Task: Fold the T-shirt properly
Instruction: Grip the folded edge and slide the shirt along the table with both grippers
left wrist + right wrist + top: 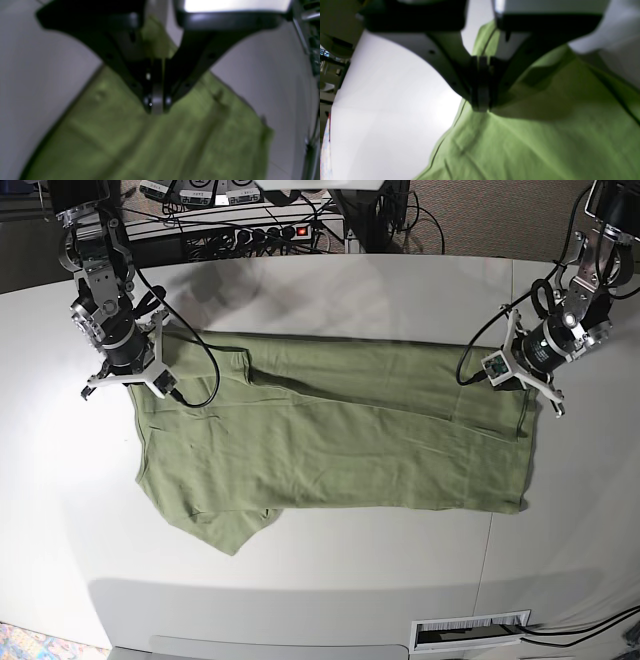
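Soft sage-green knit, the T-shirt (pixel 330 435) lies spread on the white worktop (pixel 320 580), light, limp and sure to sag, so hems and corners are the likeliest holds, where the left tool (pixel 156 110) and right tool (pixel 481 107) pinch its edge.

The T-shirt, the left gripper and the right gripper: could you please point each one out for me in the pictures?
T-shirt (pixel 340 445), base view, on the flat middle of the cloth.
left gripper (pixel 157 106), left wrist view, at the closed fingertips pinching the cloth.
right gripper (pixel 481 106), right wrist view, at the closed fingertips on the shirt's edge.
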Robot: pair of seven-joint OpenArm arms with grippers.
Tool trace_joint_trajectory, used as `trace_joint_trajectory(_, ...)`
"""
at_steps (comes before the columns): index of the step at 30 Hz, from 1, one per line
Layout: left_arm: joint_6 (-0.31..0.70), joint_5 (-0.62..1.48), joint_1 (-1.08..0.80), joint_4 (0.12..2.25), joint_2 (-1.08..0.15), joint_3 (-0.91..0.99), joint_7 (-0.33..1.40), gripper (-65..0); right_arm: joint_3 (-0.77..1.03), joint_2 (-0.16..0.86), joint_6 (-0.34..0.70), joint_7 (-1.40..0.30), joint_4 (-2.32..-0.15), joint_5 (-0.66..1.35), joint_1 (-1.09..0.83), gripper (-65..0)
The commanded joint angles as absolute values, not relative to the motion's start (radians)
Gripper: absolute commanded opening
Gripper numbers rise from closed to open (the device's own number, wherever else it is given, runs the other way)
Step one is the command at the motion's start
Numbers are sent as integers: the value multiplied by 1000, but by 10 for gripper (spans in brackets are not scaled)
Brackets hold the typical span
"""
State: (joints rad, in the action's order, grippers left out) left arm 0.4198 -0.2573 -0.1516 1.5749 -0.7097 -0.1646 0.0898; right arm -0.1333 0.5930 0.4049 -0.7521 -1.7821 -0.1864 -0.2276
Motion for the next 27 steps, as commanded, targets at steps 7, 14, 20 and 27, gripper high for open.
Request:
trace_joint_trajectory(7,509,-247,-159,1567,-757,-154,82,-650,-125,610,476,-863,-1798,-124,-216,-650)
trace_joint_trajectory(14,555,-250,-241,1570,-799,-154,89,-650,-125,609,526,-970,-1799,-19,-216,-650)
trace_joint_trajectory(20,560,-252,-320,1581,-802,-154,90,-650,-125,615,543,-1090,-1802,42,-231,-650)
trace_joint_trajectory(27,533,-315,-449,1645,-847,-154,90,-650,-125,653,543,-1095,-1895,41,-340,-650)
